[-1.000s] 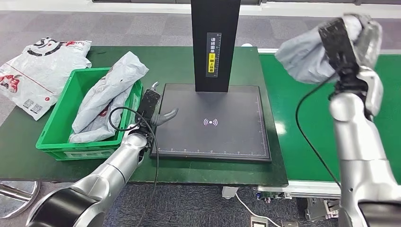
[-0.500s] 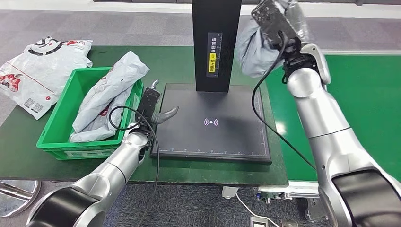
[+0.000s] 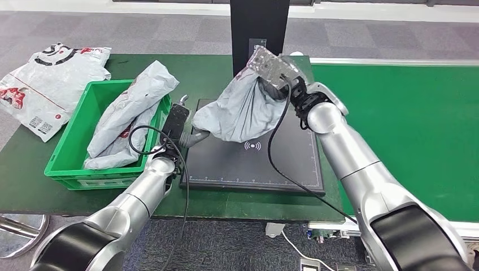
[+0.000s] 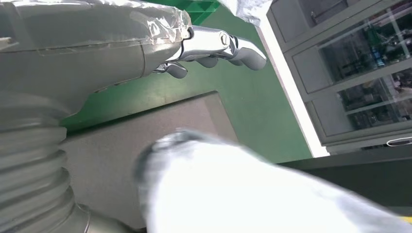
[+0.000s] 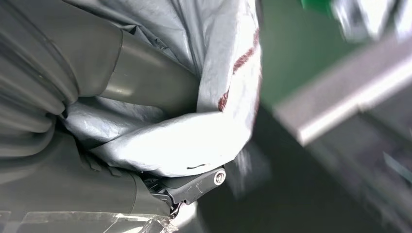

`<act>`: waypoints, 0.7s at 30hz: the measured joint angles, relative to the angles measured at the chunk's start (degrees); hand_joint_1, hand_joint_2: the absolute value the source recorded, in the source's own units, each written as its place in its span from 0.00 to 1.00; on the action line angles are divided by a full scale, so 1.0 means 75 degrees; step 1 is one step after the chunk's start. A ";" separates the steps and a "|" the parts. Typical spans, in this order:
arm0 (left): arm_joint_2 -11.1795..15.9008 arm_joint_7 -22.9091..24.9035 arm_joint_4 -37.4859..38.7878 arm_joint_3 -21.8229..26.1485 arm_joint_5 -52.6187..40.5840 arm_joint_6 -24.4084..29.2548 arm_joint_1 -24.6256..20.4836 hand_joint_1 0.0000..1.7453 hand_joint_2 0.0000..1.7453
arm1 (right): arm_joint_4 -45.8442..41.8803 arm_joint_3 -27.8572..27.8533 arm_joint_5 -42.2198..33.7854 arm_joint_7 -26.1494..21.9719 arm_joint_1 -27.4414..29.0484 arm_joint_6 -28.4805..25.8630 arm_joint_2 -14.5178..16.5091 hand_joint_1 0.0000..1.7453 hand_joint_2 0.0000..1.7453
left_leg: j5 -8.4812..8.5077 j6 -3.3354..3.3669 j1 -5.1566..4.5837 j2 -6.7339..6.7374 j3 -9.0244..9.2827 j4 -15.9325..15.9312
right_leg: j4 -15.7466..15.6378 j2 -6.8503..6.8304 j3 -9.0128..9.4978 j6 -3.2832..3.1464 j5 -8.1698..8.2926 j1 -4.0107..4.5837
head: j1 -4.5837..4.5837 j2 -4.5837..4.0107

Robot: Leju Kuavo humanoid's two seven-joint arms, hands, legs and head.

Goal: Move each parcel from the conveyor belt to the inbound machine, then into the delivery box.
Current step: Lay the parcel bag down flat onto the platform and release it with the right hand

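Over scanner pad point(image 3: 254, 161): one parcel point(image 3: 237, 113)

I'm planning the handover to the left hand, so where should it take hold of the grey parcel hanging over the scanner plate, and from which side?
Judging by its pose, the grey parcel hangs from the right hand, which grips its top. Its loose lower end droops toward the left hand. That hand should probably close on this lower bulge from the crate side, where the bag is free of the other hand.

Grey carpet tiles point(image 3: 169, 34) stretch beyond my left hand point(image 3: 179, 125). A white cable point(image 3: 294, 247) trails on the floor nearer to me than it, to its right, and a round metal base point(image 3: 17, 228) sits nearer to me than it, well to its left. Glass-fronted cabinets point(image 4: 359, 73) stand past its fingertips.
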 joint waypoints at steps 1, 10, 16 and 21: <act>0.0004 0.0029 0.0000 0.0000 0.0001 -0.0001 0.0000 0.00 1.00 | 0.0115 0.0111 -0.0080 0.0018 0.0030 0.0139 0.0033 0.59 1.00 | 0.0000 0.0000 0.0000 0.0000 0.0000 0.0000 | 0.0000 0.0000 0.0000 0.0000 0.0000 0.0000 | 0.0000 0.0000; 0.0004 0.0093 -0.0003 0.0000 -0.0017 -0.0058 -0.0001 0.00 1.00 | 0.0788 0.0827 -0.0179 0.0079 0.0219 0.0462 0.0135 0.09 1.00 | 0.0000 0.0000 -0.0001 0.0001 0.0001 0.0001 | 0.0000 0.0002 -0.0001 0.0000 0.0000 -0.0001 | 0.0000 0.0001; 0.0002 0.0093 -0.0003 0.0000 -0.0017 -0.0067 -0.0001 0.00 1.00 | 0.0925 0.0966 -0.0181 0.0075 0.0223 0.0440 0.0135 0.09 1.00 | 0.0000 0.0000 0.0000 0.0001 0.0002 0.0001 | 0.0000 0.0003 -0.0002 0.0000 0.0000 0.0000 | -0.0001 0.0000; 0.0001 0.0093 -0.0003 0.0000 -0.0017 -0.0067 -0.0001 0.00 1.00 | 0.0985 0.0997 -0.0181 0.0075 0.0223 0.0440 0.0135 0.09 1.00 | 0.0000 0.0000 0.0000 0.0001 0.0002 0.0001 | 0.0000 0.0004 -0.0002 0.0000 0.0001 0.0000 | -0.0001 -0.0001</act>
